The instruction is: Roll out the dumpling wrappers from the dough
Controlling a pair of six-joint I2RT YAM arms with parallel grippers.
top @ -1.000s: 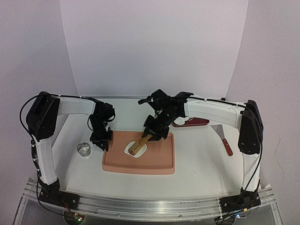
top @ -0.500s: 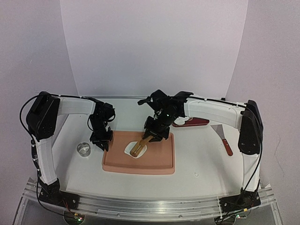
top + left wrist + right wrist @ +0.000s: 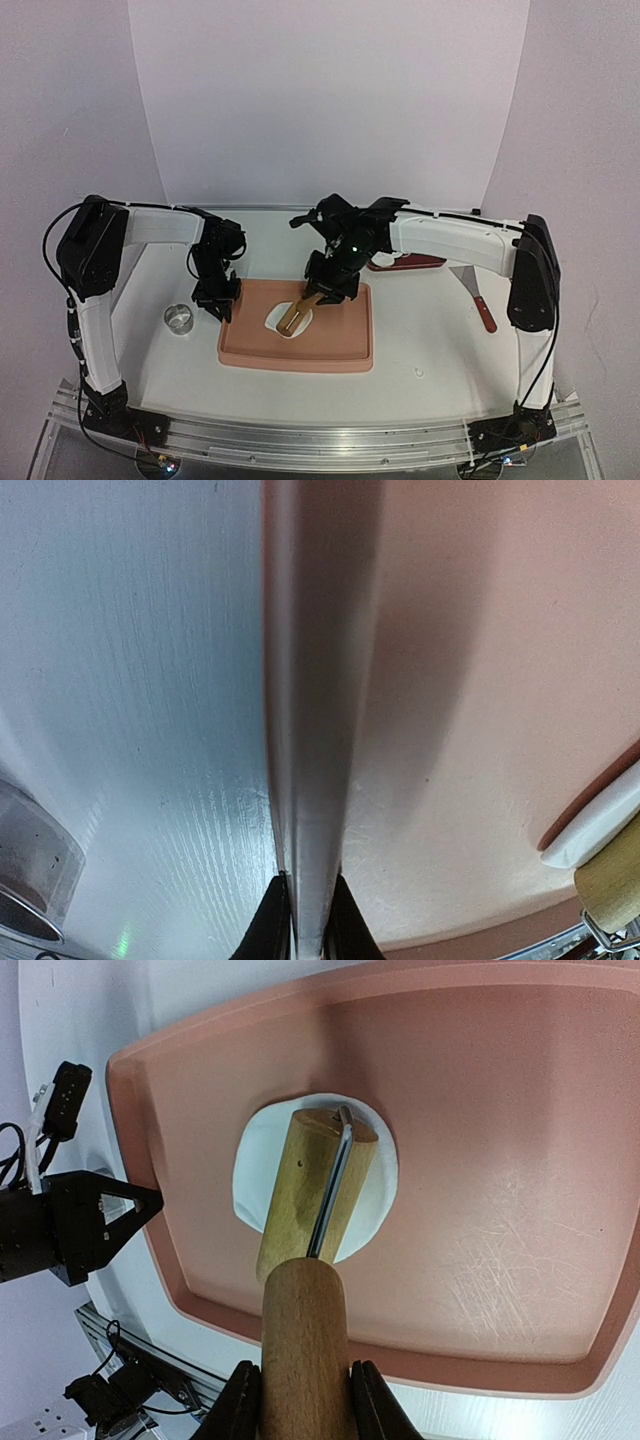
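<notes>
The dough (image 3: 274,318) is a flat white sheet on the pink tray (image 3: 300,358), left of its middle. My right gripper (image 3: 331,284) is shut on the wooden handle (image 3: 305,1340) of a rolling pin. The pin's drum (image 3: 308,1185) lies across the dough (image 3: 258,1165). My left gripper (image 3: 221,304) is shut on the tray's left rim (image 3: 310,730), with its fingers (image 3: 268,925) on either side of the rim. White pieces that may be dumpling wrappers (image 3: 397,257) lie on a dark red plate at the back right, too small to tell.
A metal ring cutter (image 3: 180,319) stands on the table left of the tray, also in the left wrist view (image 3: 30,870). The dark red plate (image 3: 425,261) and a red-handled scraper (image 3: 476,296) lie right of the tray.
My right gripper and the rolling pin have shifted slightly left over the dough. My left gripper has stayed on the tray rim.
</notes>
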